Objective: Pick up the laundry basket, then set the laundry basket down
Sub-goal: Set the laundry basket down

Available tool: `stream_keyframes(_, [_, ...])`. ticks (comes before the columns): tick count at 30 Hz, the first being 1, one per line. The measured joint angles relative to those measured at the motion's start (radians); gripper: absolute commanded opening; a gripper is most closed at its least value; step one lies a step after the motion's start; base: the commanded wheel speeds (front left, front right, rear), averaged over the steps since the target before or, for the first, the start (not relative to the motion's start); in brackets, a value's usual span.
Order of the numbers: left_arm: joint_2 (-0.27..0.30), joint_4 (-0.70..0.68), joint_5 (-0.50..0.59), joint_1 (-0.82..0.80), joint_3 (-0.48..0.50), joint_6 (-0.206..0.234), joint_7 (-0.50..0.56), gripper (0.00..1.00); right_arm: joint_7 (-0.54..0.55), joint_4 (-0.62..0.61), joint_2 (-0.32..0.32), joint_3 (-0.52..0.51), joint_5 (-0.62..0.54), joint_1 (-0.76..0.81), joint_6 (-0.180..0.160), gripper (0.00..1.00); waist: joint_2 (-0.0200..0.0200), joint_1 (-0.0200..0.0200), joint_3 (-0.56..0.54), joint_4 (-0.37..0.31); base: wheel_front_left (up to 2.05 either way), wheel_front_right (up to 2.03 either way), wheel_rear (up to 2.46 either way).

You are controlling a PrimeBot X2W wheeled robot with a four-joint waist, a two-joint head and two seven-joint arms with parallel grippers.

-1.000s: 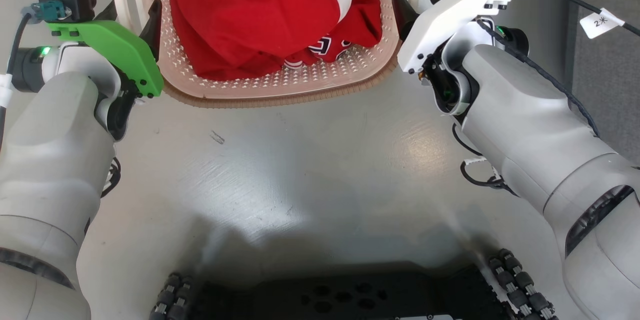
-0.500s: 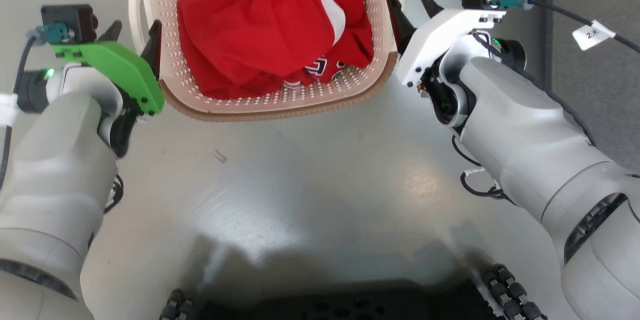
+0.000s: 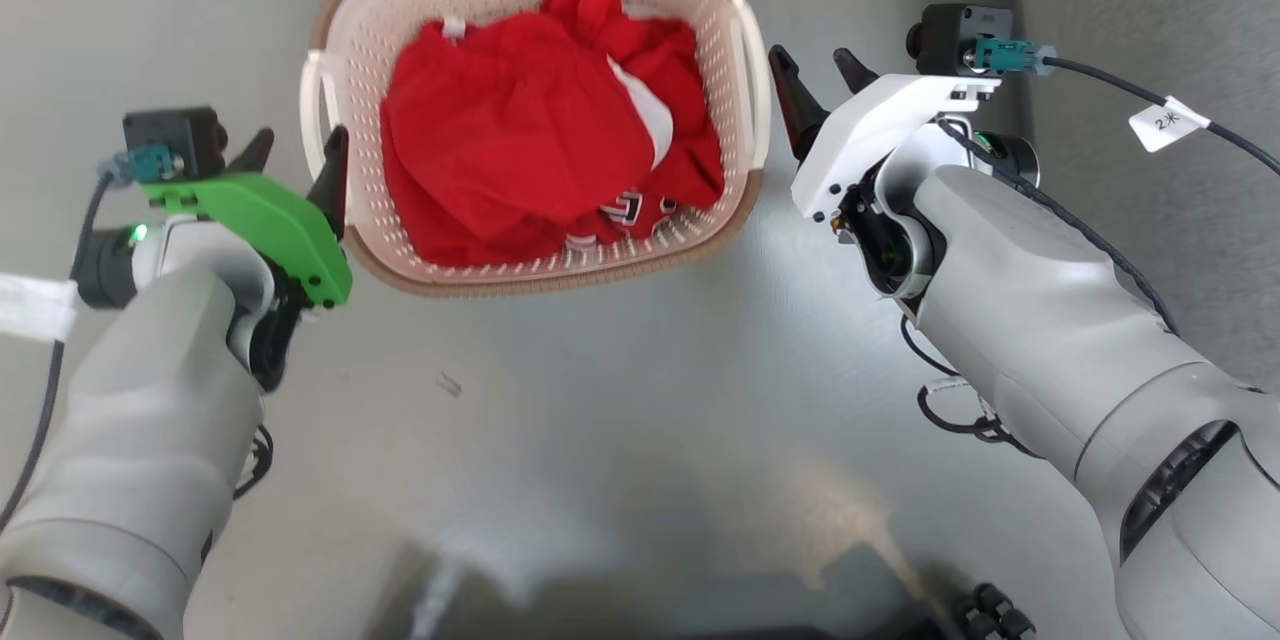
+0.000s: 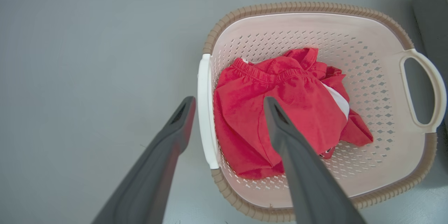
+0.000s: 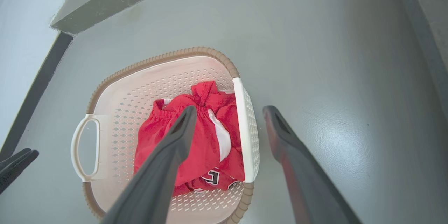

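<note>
Two grippers flanked the small cream perforated-plastic laundry basket (image 3: 520,282) with its brown woven-look rim, which sat on the smooth grey floor (image 3: 620,400) with crumpled red clothing (image 3: 520,160) inside. In the head view the left gripper (image 3: 298,152), under its green bracket, stood just beside the left white loop handle (image 3: 312,110), and the right gripper (image 3: 808,62) stood near the right white loop handle (image 3: 750,60); both had their jaws spread and held nothing. In the left wrist view the two long dark fingers (image 4: 168,140) straddled the left handle, one over the floor and one over the clothing, seemingly above it rather than touching. In the right wrist view the fingers (image 5: 283,140) straddled the right handle the same way. Withdrawing after setting the basket down appeared to be the step in hand. To do it well, both arms needed to keep rising clear of the handles with jaws open, the inner fingers clear of the cloth so that none got caught. Both needed to stay open as they withdrew, so that the basket would not tip.
</note>
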Motion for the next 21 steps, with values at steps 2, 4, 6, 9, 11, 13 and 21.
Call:
stream_keyframes(2, [0.001,-0.005,-0.001,0.018,0.001,0.000,-0.007,1.00,0.000,-0.002,0.000,-0.015,-0.005,0.004,0.000,1.00,0.0000,0.0000,-0.027,-0.002,0.00,0.00,0.00])
stream_keyframes(4, [0.002,-0.010,-0.010,0.033,0.003,0.000,-0.015,1.00,0.000,-0.003,0.000,-0.028,-0.015,0.009,0.001,1.00,0.0000,0.0000,-0.054,-0.004,0.00,0.00,0.00])
stream_keyframes(6, [0.004,-0.017,-0.011,0.048,0.006,0.000,-0.016,1.00,0.000,-0.003,0.000,-0.041,-0.028,0.016,0.009,1.00,0.0000,0.0000,-0.081,-0.007,0.00,0.00,0.00])
stream_keyframes(9, [0.010,-0.026,-0.014,0.071,0.011,0.000,-0.021,1.00,0.000,-0.003,0.000,-0.057,-0.052,0.039,0.011,1.00,0.0000,0.0000,-0.123,-0.009,0.00,0.00,0.00])
stream_keyframes(11, [0.012,-0.038,-0.017,0.091,0.023,0.000,-0.024,1.00,0.000,-0.002,0.000,-0.076,-0.073,0.068,0.011,1.00,0.0000,0.0000,-0.165,-0.011,0.00,0.00,0.00])
stream_keyframes(13, [0.012,-0.047,-0.017,0.105,0.029,0.000,-0.024,1.00,0.000,-0.001,0.000,-0.087,-0.086,0.088,0.018,1.00,0.0000,0.0000,-0.194,-0.013,0.00,0.00,0.00])
stream_keyframes(21, [0.044,-0.103,-0.017,0.155,0.091,0.000,-0.024,1.00,0.000,-0.012,-0.001,-0.146,-0.142,0.166,0.035,1.00,0.0000,0.0000,-0.308,-0.016,0.00,0.00,0.00])
